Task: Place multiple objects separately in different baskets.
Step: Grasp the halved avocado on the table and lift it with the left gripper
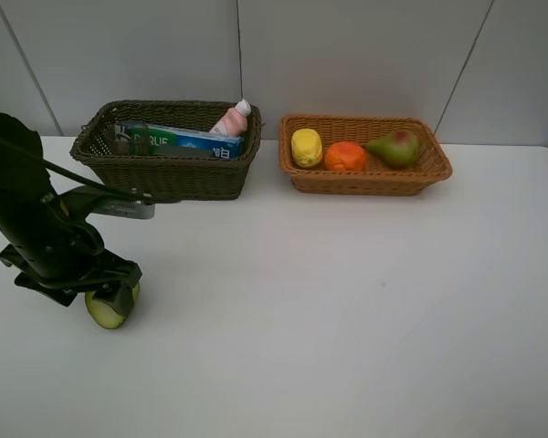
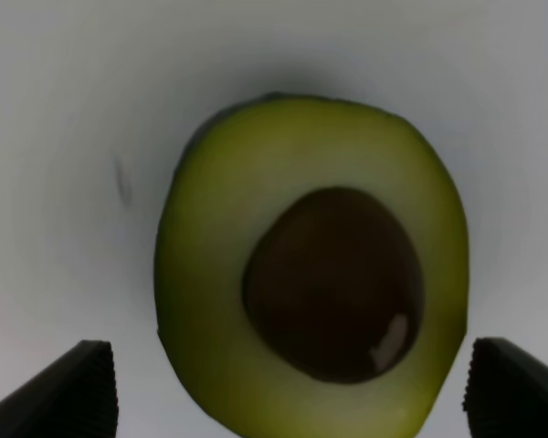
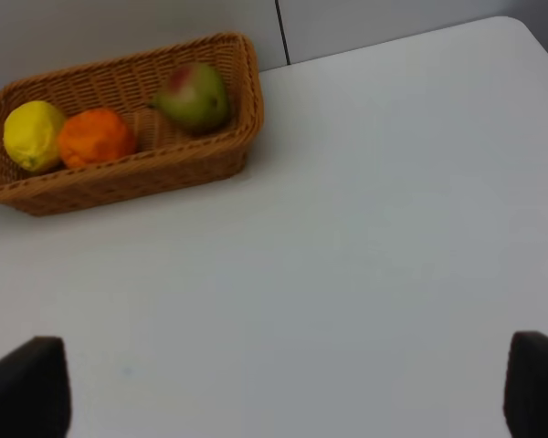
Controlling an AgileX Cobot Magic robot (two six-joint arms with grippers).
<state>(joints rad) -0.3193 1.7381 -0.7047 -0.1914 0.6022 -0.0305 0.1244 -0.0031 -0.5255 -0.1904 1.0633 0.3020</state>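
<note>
Table (image 1: 347,310): white, and it carries everything I see from the high camera.
Left arm (image 1: 27,219): black, reaching over the near left part of the table, its end right above the avocado.
Dark olive-brown basket (image 1: 169,173): at the back left, the deeper of the two; inside I see a blue-green toothpaste box (image 1: 187,140) lying flat and a pink white-capped bottle (image 1: 231,119) leaning at its right end.
Light orange-tan basket (image 1: 365,180): just right of the dark one, apart from it; it holds a lemon (image 1: 306,147), an orange (image 1: 345,156) and a red-green pear (image 1: 395,147) in a row, left to right.
Halved avocado (image 2: 310,265): on the table at the near left, cut face up, pit showing.
Left gripper (image 2: 292,392): spread wide, a fingertip on each side of the avocado; I think neither touches it, though the close view is soft.
Right gripper (image 3: 283,392): spread wide above bare table, nothing between its fingertips.
</note>
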